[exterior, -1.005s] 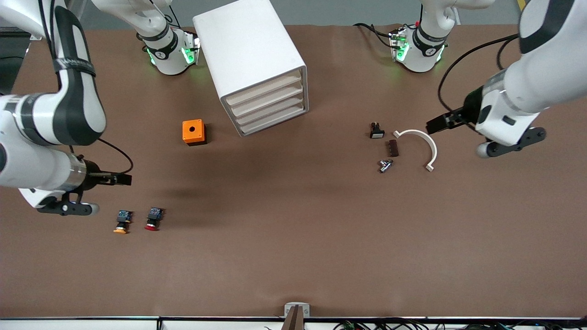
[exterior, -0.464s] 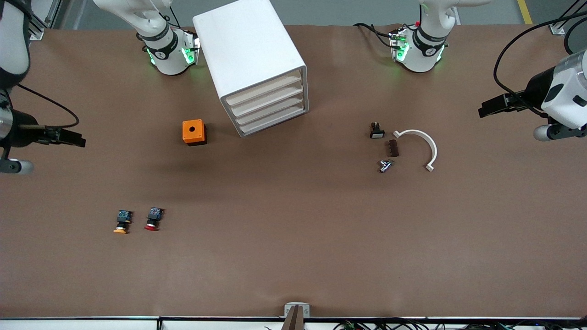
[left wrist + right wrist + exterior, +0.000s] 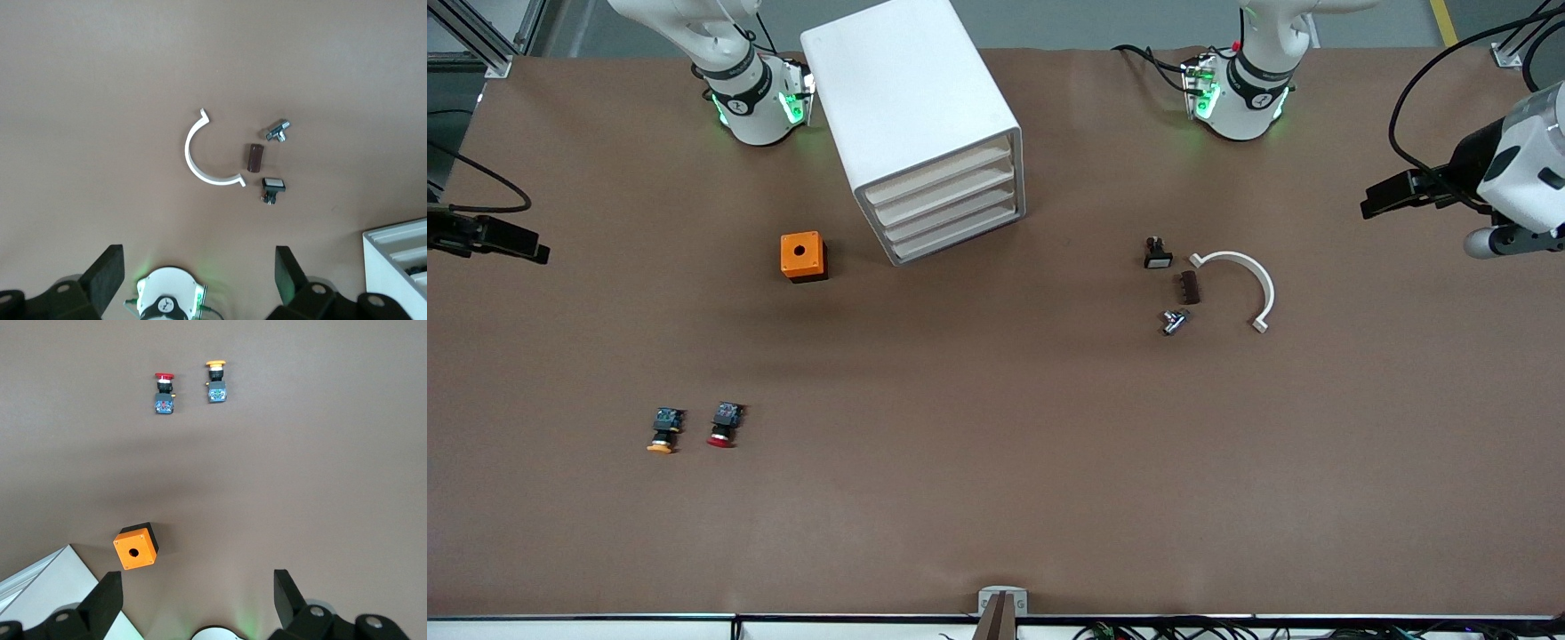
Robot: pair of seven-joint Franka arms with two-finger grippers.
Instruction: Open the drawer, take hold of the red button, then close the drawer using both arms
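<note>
Button [image 3: 723, 425], red-capped, on counter [image 3: 996, 498] beside orange-capped button [image 3: 664, 430], toward right arm's end. Cabinet [image 3: 925, 133] drawers all shut; nothing started. Left claw [image 3: 200, 267] and right claw [image 3: 197, 587] spread, empty, high over counter ends.

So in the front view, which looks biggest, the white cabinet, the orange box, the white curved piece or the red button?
1. White cabinet, by far.
2. White curved piece, wider than the box though thin.
3. Orange box.
4. Red button, smallest.
All rest on the table, so nearness hardly matters.
</note>
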